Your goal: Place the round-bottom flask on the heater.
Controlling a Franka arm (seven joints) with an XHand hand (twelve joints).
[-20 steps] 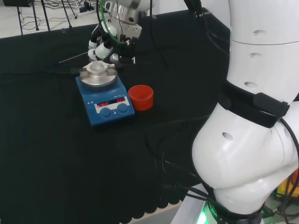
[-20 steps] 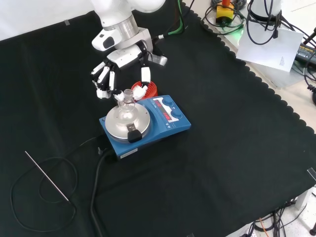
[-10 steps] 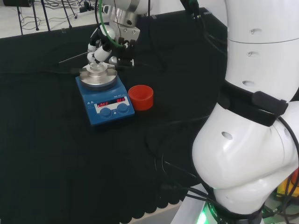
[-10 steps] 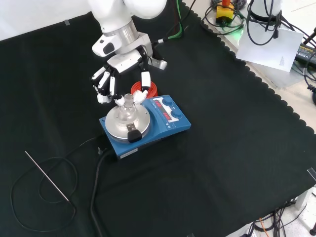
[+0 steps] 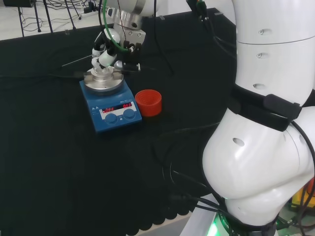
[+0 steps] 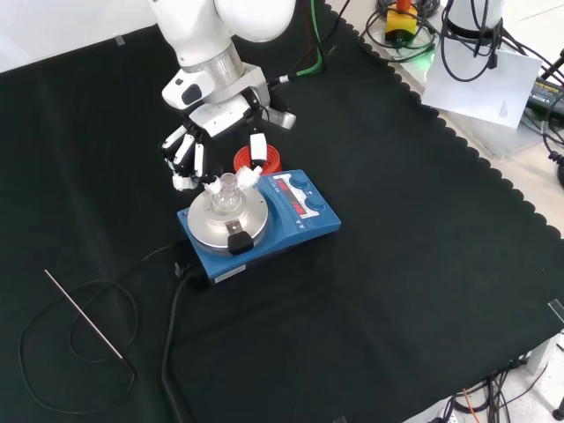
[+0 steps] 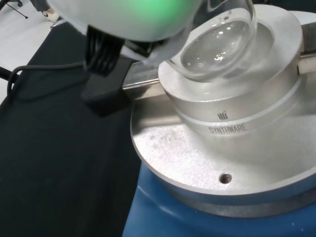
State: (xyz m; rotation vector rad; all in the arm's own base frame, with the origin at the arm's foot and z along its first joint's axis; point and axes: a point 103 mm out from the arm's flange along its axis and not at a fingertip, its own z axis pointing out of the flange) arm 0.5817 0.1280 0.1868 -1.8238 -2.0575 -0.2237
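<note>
Round-bottom flask (image 6: 226,196): clear glass, its bulb held just over the bowl of the grey metal block on the heater (image 6: 261,223), neck upright. In the wrist view the bulb (image 7: 217,42) overlaps the block's rim, and no contents can be made out.

Heater: blue body, round silver top plate, red display and two knobs on its front panel; a black cable runs from it across the cloth.

Hand (image 6: 214,148): above and behind the flask in the front view, fingers curled down, fingertips (image 6: 211,185) closed around the flask neck on both sides. In the head view the hand (image 5: 106,49) sits directly over the heater.

Red ribbed ring stand (image 5: 148,102): just right of the heater in the head view.

Counter (image 6: 414,264): black cloth. A thin metal rod (image 6: 84,315) lies well apart, at the front view's lower left.
</note>
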